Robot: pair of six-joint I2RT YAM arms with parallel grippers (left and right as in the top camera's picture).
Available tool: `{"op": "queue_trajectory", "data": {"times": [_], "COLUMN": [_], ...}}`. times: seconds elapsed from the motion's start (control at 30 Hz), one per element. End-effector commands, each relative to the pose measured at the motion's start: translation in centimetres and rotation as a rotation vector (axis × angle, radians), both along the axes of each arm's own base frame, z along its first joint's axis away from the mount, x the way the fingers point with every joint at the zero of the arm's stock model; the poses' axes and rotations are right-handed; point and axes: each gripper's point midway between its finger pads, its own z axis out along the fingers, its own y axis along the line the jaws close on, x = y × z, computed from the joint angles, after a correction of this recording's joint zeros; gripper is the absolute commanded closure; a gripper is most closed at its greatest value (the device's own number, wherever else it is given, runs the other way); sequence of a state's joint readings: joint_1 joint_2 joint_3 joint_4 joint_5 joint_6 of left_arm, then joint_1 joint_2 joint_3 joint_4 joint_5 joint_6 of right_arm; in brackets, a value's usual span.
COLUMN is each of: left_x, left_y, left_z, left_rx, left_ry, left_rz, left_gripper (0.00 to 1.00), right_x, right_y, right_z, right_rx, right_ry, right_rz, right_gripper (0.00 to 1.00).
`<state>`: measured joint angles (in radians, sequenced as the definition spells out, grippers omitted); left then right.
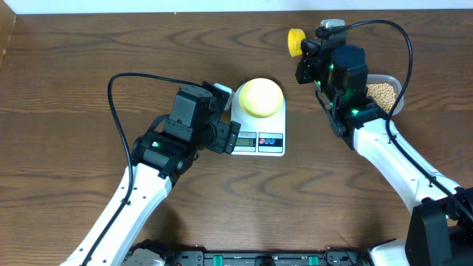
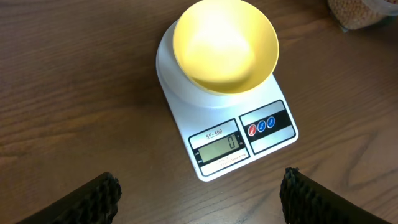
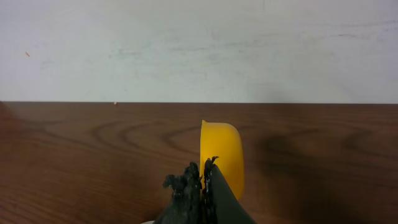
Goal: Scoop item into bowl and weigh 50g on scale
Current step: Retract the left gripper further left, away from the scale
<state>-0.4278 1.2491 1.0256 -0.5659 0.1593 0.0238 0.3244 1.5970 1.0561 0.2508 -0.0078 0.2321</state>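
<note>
The bowl sits on the scale, just ahead of the left gripper, spread wide; well apart, the right gripper pinches the scoop.

Wooden table; yellow scoop at the back, just right of centre; clear container nearby.

Beans, seemingly, cropped at corner
</note>
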Motion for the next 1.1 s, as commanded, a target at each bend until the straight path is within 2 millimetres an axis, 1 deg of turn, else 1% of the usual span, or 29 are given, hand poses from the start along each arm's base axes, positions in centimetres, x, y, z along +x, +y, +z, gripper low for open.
{"op": "queue_trajectory", "data": {"times": [0.0,0.27,0.43,0.77,1.0,1.07], "left_x": [-0.26,-0.26,-0.25,-0.25,-0.61,-1.14], "left_y": [0.03,0.03,0.03,0.03,0.11,-0.24], "left_z": [-0.11,-0.11,-0.10,-0.10,-0.17,0.04], "left_rx": [-0.003,-0.003,-0.003,0.000,0.057,0.066], "left_ry": [0.003,0.003,0.003,0.001,-0.026,-0.039], "left_rz": [-0.012,-0.012,-0.011,-0.015,-0.100,-0.165], "left_gripper": [0.15,0.16,0.15,0.16,0.16,0.16], "right_x": [0.49,0.48,0.37,0.39,0.37,0.37], "right_y": [-0.39,-0.38,-0.37,-0.35,-0.30,-0.30], "right_z": [0.54,0.50,0.15,0.24,0.24,0.24], "right_rx": [-0.008,-0.008,-0.012,-0.008,-0.007,-0.007], "right_ry": [-0.016,-0.015,-0.001,-0.003,-0.003,-0.003], "right_rz": [-0.008,-0.008,-0.007,-0.007,-0.004,-0.004], "right_gripper": [0.99,0.99,0.99,0.99,0.99,0.99]}}
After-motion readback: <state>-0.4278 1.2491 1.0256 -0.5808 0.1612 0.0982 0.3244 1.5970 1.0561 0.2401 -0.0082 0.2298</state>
